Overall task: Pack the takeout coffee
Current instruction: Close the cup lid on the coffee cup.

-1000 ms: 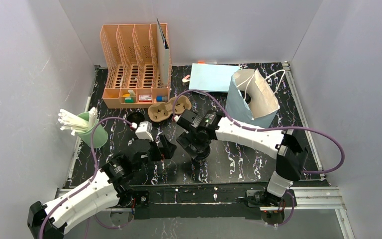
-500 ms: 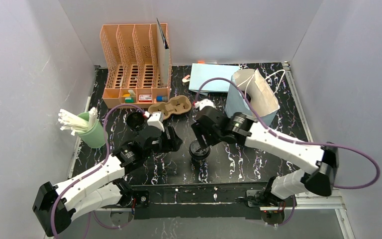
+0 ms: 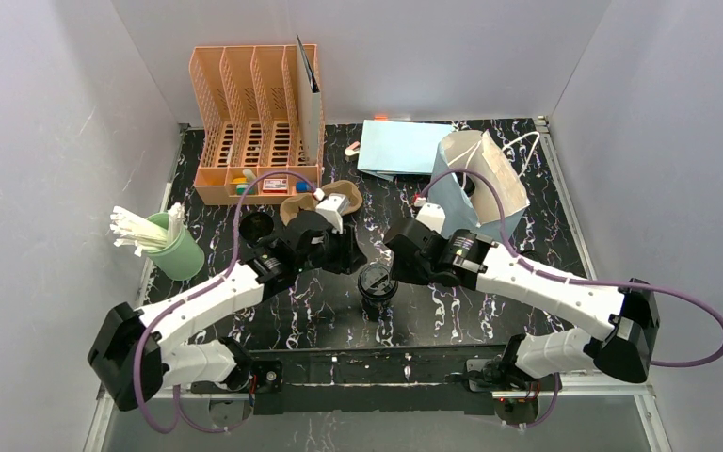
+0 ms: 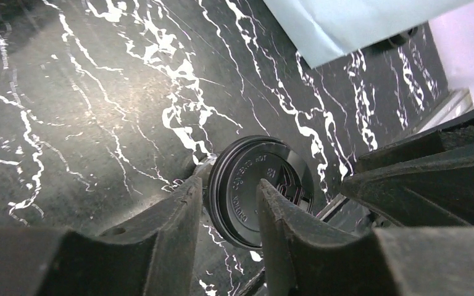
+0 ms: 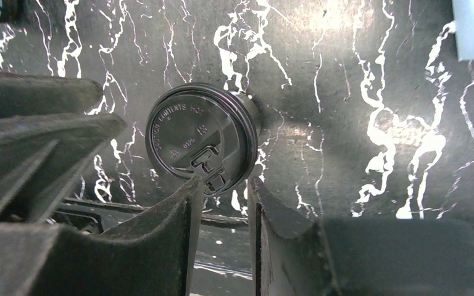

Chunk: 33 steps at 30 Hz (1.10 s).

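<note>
Since the earlier frame, the left arm has been swung inward to the lidded takeout coffee cup (image 3: 377,280), which is stood upright at the middle of the bench (image 3: 292,320). The left tool (image 4: 228,188) and the right tool (image 5: 221,185) are each narrowed to a slim gap and set just beside the lid on opposite sides. Contact with the lid cannot be told. A second dark cup (image 3: 257,226) is stood apart to the left.

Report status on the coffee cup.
Left end effector and right end effector part-open, empty. Lidded cup upright mid-table, just ahead of both, not gripped. Blue bag open, far right.
</note>
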### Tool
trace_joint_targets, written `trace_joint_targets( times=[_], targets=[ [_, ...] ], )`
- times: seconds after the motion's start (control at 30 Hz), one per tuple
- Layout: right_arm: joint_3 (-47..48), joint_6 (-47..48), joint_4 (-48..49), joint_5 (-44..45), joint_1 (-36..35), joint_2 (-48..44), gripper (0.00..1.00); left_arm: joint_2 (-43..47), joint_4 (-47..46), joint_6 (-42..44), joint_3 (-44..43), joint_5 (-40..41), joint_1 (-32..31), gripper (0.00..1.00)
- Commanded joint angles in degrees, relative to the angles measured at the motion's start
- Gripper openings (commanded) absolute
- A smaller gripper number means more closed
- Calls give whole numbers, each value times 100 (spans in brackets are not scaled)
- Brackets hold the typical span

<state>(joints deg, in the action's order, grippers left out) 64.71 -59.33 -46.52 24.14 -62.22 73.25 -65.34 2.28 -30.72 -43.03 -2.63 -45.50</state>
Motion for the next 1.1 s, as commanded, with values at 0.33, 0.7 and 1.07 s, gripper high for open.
trace_joint_targets(
  times=[0.33, 0.7, 1.07],
  targets=[
    [-206, -884, 301, 147, 12, 297, 38, -874, -31, 520, -490, -990, 19, 26],
    [-327, -900, 405, 85, 12, 557, 36, -895, -26, 531, -384, -1076, 23, 26],
    [-411, -825, 554, -65, 18, 714, 35, -1005, -94, 514, -259, -1182, 16, 26]
  ],
)
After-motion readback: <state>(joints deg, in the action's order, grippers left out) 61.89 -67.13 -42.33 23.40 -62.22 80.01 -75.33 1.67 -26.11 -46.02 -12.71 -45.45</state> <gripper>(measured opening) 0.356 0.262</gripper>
